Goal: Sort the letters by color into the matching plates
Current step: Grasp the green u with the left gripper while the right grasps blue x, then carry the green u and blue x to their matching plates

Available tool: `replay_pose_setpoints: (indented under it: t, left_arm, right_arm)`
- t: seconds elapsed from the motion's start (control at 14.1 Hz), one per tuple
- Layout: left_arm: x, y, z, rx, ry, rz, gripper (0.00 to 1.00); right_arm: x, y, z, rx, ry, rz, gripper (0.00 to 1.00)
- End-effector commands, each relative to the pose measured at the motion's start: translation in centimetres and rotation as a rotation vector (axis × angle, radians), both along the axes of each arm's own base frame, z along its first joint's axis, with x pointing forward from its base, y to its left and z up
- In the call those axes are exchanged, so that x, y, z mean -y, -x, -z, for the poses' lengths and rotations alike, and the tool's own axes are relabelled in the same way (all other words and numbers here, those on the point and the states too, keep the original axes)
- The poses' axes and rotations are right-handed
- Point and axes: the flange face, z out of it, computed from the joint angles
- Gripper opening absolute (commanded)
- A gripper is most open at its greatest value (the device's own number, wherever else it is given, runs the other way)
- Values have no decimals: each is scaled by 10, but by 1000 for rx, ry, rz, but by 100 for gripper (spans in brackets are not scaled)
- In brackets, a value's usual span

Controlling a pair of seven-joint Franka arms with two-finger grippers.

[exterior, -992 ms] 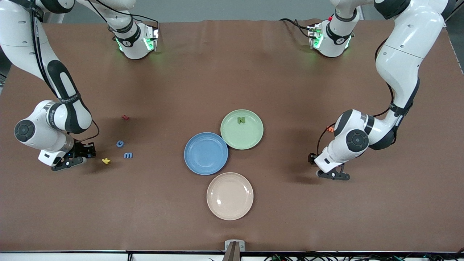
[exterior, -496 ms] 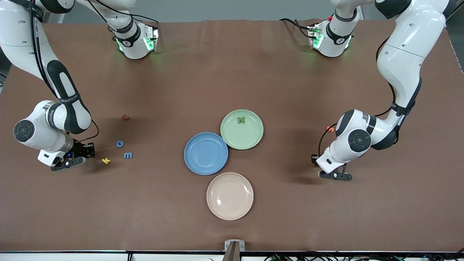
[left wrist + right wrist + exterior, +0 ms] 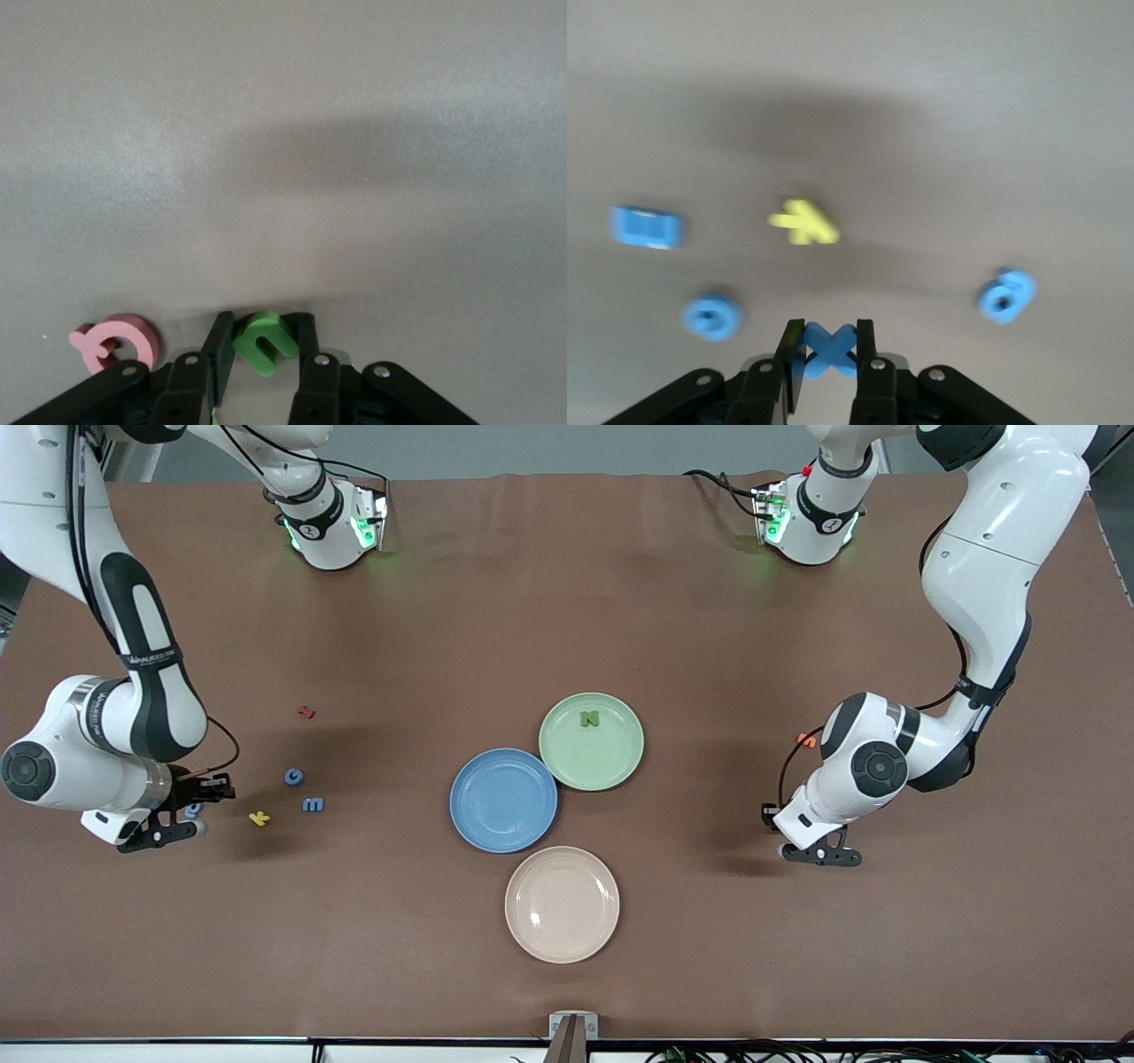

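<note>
My right gripper (image 3: pixel 164 833) (image 3: pixel 830 335) is shut on a blue X letter (image 3: pixel 830 350) just above the table at the right arm's end. Under it lie a yellow letter (image 3: pixel 803 221) (image 3: pixel 259 817) and three blue letters (image 3: pixel 647 227) (image 3: pixel 711 317) (image 3: pixel 1007 297). My left gripper (image 3: pixel 819 856) (image 3: pixel 263 328) is low on the table at the left arm's end, shut on a green letter (image 3: pixel 266 341). A pink letter (image 3: pixel 115 343) lies beside it. The green plate (image 3: pixel 607 762) holds a green N (image 3: pixel 589 718). The blue plate (image 3: pixel 503 802) and cream plate (image 3: pixel 562 903) are bare.
A red letter (image 3: pixel 306 711) lies farther from the front camera than the blue ones. An orange letter (image 3: pixel 806 739) shows by the left arm's wrist. The three plates touch in a cluster at the table's middle. A small blue letter (image 3: pixel 192 810) shows beside my right gripper.
My right arm has shifted toward its end of the table with the blue X, uncovering a blue letter beside it. My left gripper shifted slightly, then stayed put.
</note>
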Motion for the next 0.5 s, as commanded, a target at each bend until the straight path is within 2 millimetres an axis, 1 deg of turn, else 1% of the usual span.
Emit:
replay_pose_setpoints:
  t: [0.0, 0.14, 0.28, 0.35, 0.43]
  left_arm:
    - [15, 8, -25, -24, -27, -4, 19]
    - [34, 16, -43, -56, -35, -3, 20]
    - [57, 26, -52, -99, -37, -21, 20]
    - [72, 31, -56, -104, -29, -32, 20]
    - [87, 37, -59, -104, -22, -52, 20]
  right_arm:
    - [-69, 6, -28, -28, -21, 127, 0]
    - [-120, 8, -38, -31, 7, 210, 0]
    - [-172, 13, -42, -29, 36, 285, 0]
    - [-209, 19, -42, -23, 55, 330, 0]
    - [-237, 23, -43, -12, 67, 374, 0]
